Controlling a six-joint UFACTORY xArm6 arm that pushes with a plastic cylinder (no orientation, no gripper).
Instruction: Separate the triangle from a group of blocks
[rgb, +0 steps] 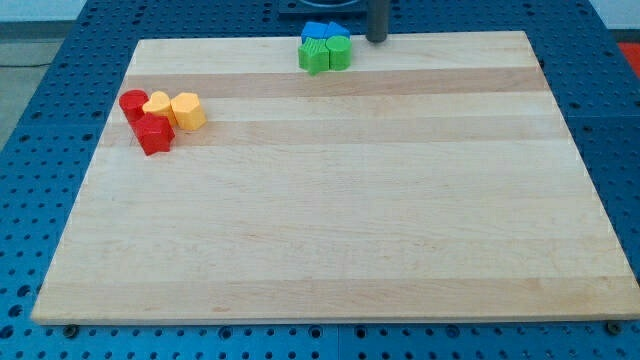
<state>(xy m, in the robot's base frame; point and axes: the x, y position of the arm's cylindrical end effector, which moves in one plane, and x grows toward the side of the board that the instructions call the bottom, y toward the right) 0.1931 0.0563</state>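
Observation:
A tight group of blocks sits at the board's top edge: two blue blocks (322, 31) behind, a green block (315, 56) in front left and a green cylinder (339, 52) in front right. The blue blocks are partly hidden by the green ones, so I cannot tell which is the triangle. My tip (376, 40) rests on the board just to the view's right of this group, a short gap from the green cylinder and not touching it. The dark rod rises out of the view's top.
A second group lies at the view's upper left: a red cylinder (133, 103), a yellow block (157, 104), a yellow hexagon (188, 111) and a red block (153, 134). The wooden board (330, 220) lies on a blue perforated table.

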